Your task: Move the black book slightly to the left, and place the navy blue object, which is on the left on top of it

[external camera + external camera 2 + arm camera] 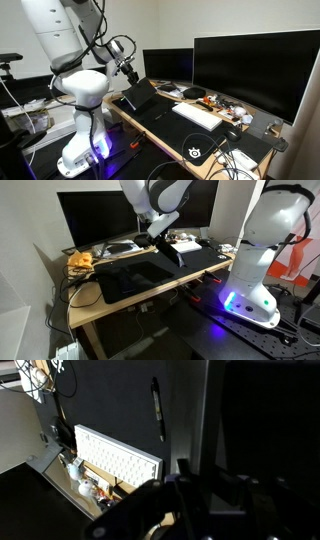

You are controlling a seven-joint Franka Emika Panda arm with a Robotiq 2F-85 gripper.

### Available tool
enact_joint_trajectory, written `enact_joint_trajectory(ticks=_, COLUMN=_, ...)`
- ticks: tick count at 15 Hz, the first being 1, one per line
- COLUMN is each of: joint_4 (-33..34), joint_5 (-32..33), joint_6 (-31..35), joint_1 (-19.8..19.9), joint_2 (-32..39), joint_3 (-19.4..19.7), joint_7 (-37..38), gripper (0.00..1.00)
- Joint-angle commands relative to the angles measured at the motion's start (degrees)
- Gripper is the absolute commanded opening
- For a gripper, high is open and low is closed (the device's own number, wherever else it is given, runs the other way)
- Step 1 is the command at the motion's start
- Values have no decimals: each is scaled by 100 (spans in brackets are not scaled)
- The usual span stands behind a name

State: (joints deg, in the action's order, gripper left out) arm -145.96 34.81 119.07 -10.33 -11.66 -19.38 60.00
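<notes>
Because the claw seems clamped on only the top edge of the book, the book could swing, slip free, and strike the keyboard or scrape the mat on the bench. It is thin, flat and black with a pale edge. It hangs tilted beside the keyboard, on the robot's side.

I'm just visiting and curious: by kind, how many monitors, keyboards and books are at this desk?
Monitors: 2
White keyboard: 1
Black book: 1
Total: 4
</notes>
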Motion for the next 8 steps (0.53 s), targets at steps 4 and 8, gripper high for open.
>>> enact_joint_trajectory(ticks=4, joint_4=1361, joint_5=558, joint_6=-1337, joint_1=-282, joint_2=1293, joint_3=-150, joint_7=1400, gripper=6)
enact_joint_trajectory(ticks=8, joint_4=1998, joint_5=526, joint_6=-1996, joint_1=-498, joint_2=2005, joint_3=37, joint_7=1743, gripper=6)
